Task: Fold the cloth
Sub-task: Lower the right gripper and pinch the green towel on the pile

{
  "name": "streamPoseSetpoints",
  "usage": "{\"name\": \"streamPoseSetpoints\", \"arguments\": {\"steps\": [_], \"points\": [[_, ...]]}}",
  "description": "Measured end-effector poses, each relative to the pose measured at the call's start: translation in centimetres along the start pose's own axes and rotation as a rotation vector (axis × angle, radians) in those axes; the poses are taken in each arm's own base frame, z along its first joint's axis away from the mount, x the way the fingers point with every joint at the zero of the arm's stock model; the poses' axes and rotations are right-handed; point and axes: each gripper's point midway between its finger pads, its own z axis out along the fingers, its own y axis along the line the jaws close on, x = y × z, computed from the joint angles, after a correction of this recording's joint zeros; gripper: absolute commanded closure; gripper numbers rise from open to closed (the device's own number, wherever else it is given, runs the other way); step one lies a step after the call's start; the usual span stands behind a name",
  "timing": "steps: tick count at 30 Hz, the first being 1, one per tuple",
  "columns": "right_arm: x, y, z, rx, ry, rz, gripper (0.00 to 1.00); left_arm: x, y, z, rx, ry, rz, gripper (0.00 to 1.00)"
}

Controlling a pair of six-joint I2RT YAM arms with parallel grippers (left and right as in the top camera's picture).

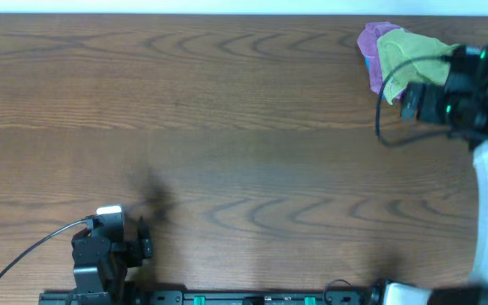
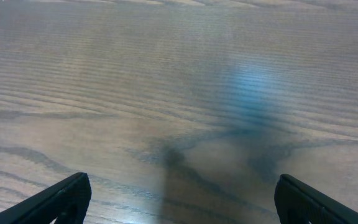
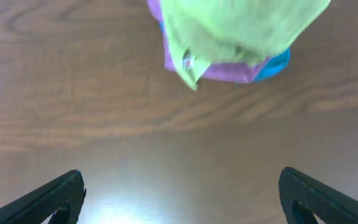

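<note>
Lime-green terry, the cloth (image 1: 409,52) lies bunched at the far right of the counter (image 1: 227,127), on top of a purple cloth (image 1: 369,41) and close to the back edge. From overhead, the right claw (image 1: 420,97) hangs just beside this heap and its arm covers the cloth's right side. A black cable (image 1: 379,125) loops down next to it. The left claw (image 1: 145,237) sits near the front edge, well apart from the heap. The likely trouble here is reach. With only one arm at hand, the cloth may be dragged rather than spread, and a push away from the robot could slide the heap off the back. The cable might also catch a fold.

The left wrist view shows only bare wood grain between two widely parted fingers. That claw is released and grasps nothing.

In the right wrist view the fingers are likewise spread wide and empty, with bare counter between them. The cloth sits ahead of them, draped over the purple one, and a blue cloth (image 3: 278,62) peeks out beneath both. The layers overlap closely, so I judge that a deep pinch would gather purple fabric along with the green and lift the whole stack. A shallow pinch on the hanging corner might slip off the soft pile. A pale fleck shows at that corner, and I cannot tell whether it is a tag.
</note>
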Motion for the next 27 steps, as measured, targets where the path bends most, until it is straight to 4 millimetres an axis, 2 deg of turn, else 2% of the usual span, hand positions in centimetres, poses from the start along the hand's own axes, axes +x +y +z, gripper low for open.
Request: {"name": "streamPoseSetpoints", "arguments": {"steps": [3, 5, 7, 9, 12, 18, 22, 27], "points": [[-2.7, -1.5, 1.6, 0.018, -0.021, 0.019, 0.01, 0.0, 0.0, 0.0, 0.0, 0.001, 0.0, 0.05], [-4.8, -2.7, 3.4, 0.033, -0.057, 0.029, 0.01, 0.0, 0.0, 0.0, 0.0, 0.0, 0.0, 0.05], [-5.6, -3.6, 5.6, 0.042, -0.062, 0.038, 0.01, 0.0, 0.0, 0.0, 0.0, 0.0, 0.0, 0.05], [-5.7, -4.2, 8.0, 0.046, -0.047, 0.042, 0.01, 0.0, 0.0, 0.0, 0.0, 0.0, 0.0, 0.05], [-4.8, -4.8, 11.8, 0.046, -0.004, 0.042, 0.01, 0.0, 0.0, 0.0, 0.0, 0.0, 0.0, 0.05], [-4.0, -5.4, 16.6, 0.047, 0.016, 0.033, 0.01, 0.0, 0.0, 0.0, 0.0, 0.0, 0.0, 0.05], [-3.5, -5.7, 18.5, 0.046, 0.026, 0.033, 0.01, 0.0, 0.0, 0.0, 0.0, 0.0, 0.0, 0.05], [-4.3, -5.8, 19.1, 0.049, -0.01, 0.026, 0.01, 0.0, 0.0, 0.0, 0.0, 0.0, 0.0, 0.05]]}}
